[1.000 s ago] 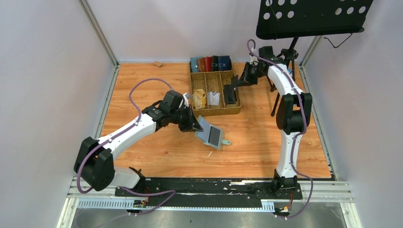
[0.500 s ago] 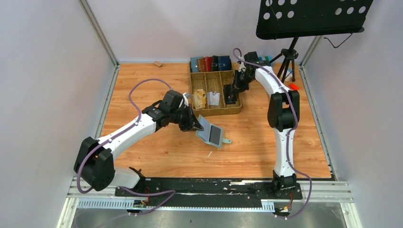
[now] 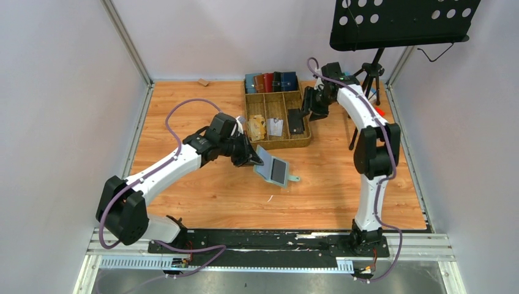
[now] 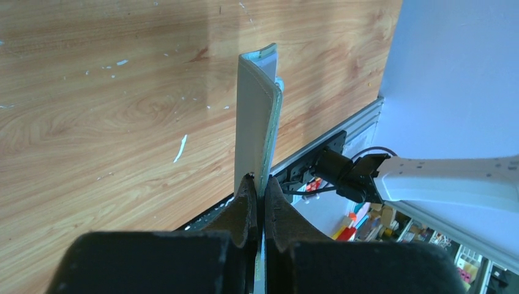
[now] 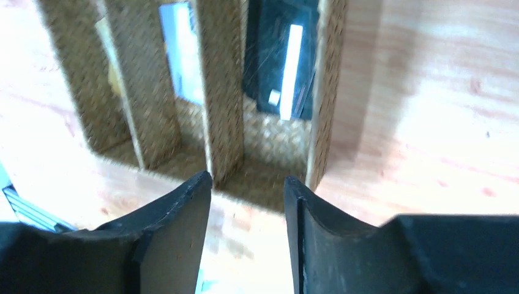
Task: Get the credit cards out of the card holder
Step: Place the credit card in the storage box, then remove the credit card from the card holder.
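The left fingers (image 4: 243, 211) pinched the card holder (image 3: 264, 164) by its edge, tilted over the worktop (image 3: 202, 184), while the right fingers (image 5: 177, 220) hung parted above a card (image 5: 278, 55) in the tray (image 3: 278, 146).

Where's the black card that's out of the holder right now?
Top view: the black card lies in the tray's right-hand compartment, right of the white card, with the open right gripper above it.
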You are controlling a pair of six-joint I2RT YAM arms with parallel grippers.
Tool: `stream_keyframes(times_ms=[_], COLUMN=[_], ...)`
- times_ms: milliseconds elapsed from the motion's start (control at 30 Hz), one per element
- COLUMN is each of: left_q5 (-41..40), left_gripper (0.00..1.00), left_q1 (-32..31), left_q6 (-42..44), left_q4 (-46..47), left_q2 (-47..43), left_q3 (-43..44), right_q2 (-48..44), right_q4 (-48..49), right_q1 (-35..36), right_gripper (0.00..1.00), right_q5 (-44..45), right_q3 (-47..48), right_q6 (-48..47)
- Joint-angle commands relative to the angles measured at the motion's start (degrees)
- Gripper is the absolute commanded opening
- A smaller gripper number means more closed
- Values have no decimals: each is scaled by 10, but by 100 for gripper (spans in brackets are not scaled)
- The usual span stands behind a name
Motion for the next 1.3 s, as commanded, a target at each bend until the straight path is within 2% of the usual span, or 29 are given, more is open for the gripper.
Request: stream_keyframes(times_ms=[0, 100, 167, 200, 300, 533, 733, 1033, 1267], left_q5=[15, 27, 29, 29, 31, 12, -3, -1, 27], left_gripper=[0, 0, 0, 0, 0, 0, 0, 0, 0], left_q1=[0, 1, 0, 1, 1, 1, 1, 2, 0], left_q6=[-32, -64, -78, -85, -110, -183, -206, -249, -276], left_q4=[51, 100, 122, 133, 173, 300, 345, 414, 458], left_q2=[-12, -25, -33, -37, -49, -84, -106, -125, -128], left_q3=[10, -1, -2, -3, -7, -46, -64, -89, -104], right_q2=[-141, -215, -264, -292, -352, -509, -613, -648, -639], right_q4=[44, 79, 88, 91, 99, 169, 230, 244, 354], right_q1=[1, 1, 2, 2, 2, 1, 1, 2, 2], right_gripper=[53, 69, 86, 91, 93, 88, 84, 77, 56], right_q5=[-24, -62, -84, -97, -138, -233, -283, -300, -353], right_q3=[-75, -143, -173, -187, -231, -394, -522, -566, -592], right_q6=[9, 26, 41, 48, 68, 121, 198, 242, 333])
